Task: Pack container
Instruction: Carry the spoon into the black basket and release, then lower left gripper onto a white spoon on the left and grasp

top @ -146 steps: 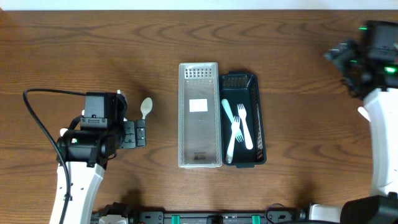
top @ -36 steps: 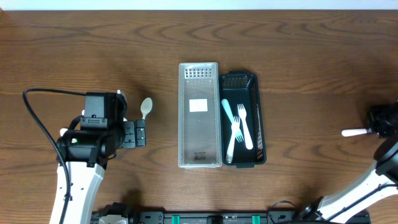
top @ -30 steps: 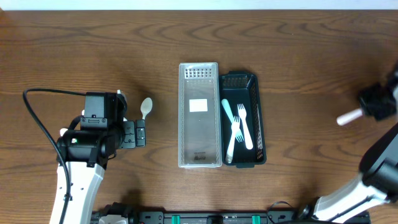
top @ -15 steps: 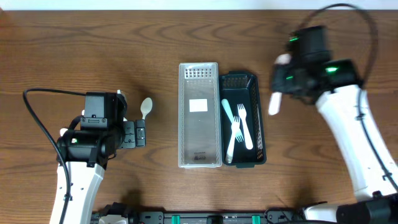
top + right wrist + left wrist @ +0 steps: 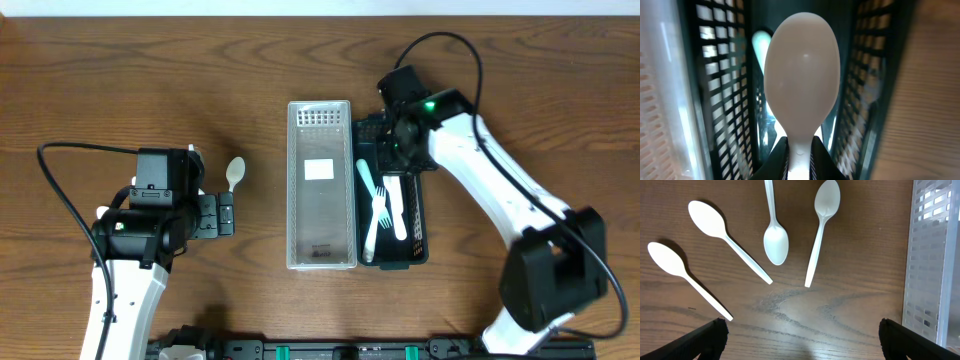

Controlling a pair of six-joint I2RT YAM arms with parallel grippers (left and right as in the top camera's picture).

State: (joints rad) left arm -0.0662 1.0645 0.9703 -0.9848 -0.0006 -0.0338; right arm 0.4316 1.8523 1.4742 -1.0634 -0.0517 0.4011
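Your right gripper [image 5: 799, 159] has its jaws pressed tight on the handle of a white spoon [image 5: 802, 75]. The round end sticks out in front. Just 1 second ago this arm was way out by the right edge of the desk [image 5: 150, 70]. Now it hangs over the far end of the dark basket [image 5: 421, 215], near the middle of the desk. So the spoon looks ready to go in. I think you only need to lower it and let go.

In the basket there are already 2 white forks [image 5: 397, 215] and 1 pale blue piece [image 5: 366, 180]. The clear tray [image 5: 320, 215] sits right against the basket's left side and shows only a white label.

Your left gripper [image 5: 800, 342] has not moved. Its jaws are spread wide and hold nothing. It hovers over the left part of the desk, where 4 more white spoons [image 5: 775, 242] wait. So the packing is far from done.
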